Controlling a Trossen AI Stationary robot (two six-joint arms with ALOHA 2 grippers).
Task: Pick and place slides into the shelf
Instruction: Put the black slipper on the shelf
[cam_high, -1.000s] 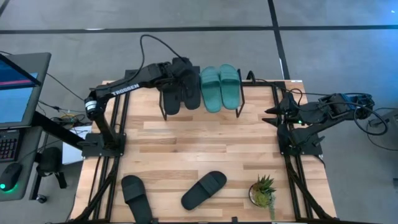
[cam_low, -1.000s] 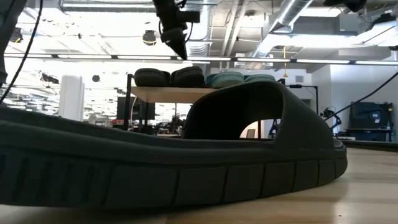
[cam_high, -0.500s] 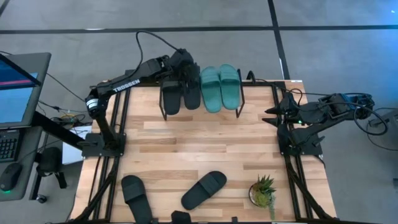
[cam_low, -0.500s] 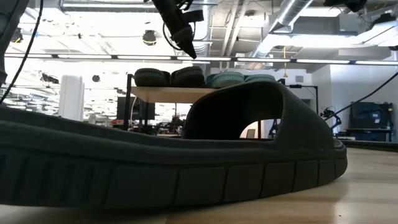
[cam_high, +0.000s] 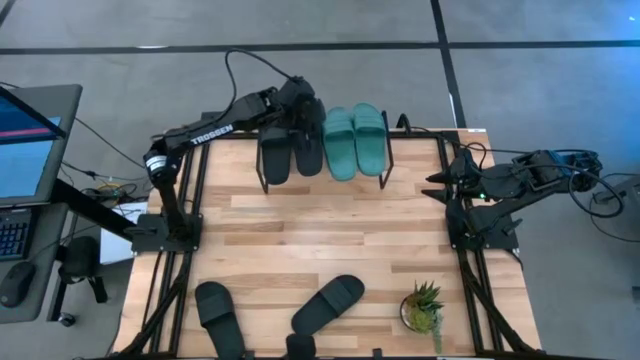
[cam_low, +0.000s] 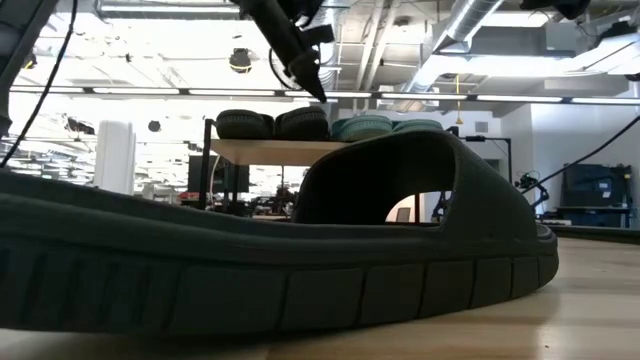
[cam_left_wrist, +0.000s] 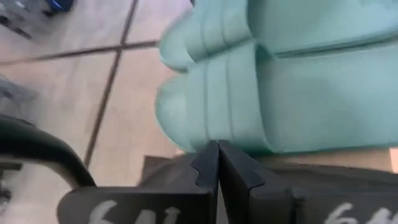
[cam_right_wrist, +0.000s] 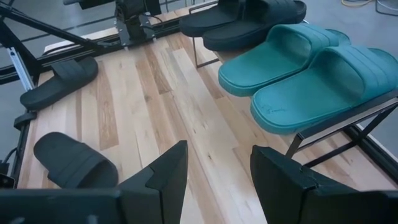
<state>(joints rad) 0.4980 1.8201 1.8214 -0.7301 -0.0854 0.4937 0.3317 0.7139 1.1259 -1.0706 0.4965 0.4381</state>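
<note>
The left tool (cam_high: 303, 93), fingers pressed together and holding nothing, hangs over the far end of the shelf (cam_high: 385, 168), directly above the black slides (cam_high: 292, 148) that lie beside the teal pair (cam_high: 354, 140). Two black slides (cam_high: 328, 304) wait on the counter (cam_high: 320, 235), well in front of it. The right tool (cam_high: 436, 180) stands spread apart at the counter's edge, idle.

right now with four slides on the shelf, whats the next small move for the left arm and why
Probably lift the left gripper, shut and empty above the shelf, and swing it back toward the black slides still on the table, since two remain unplaced while the right gripper waits open.
</note>
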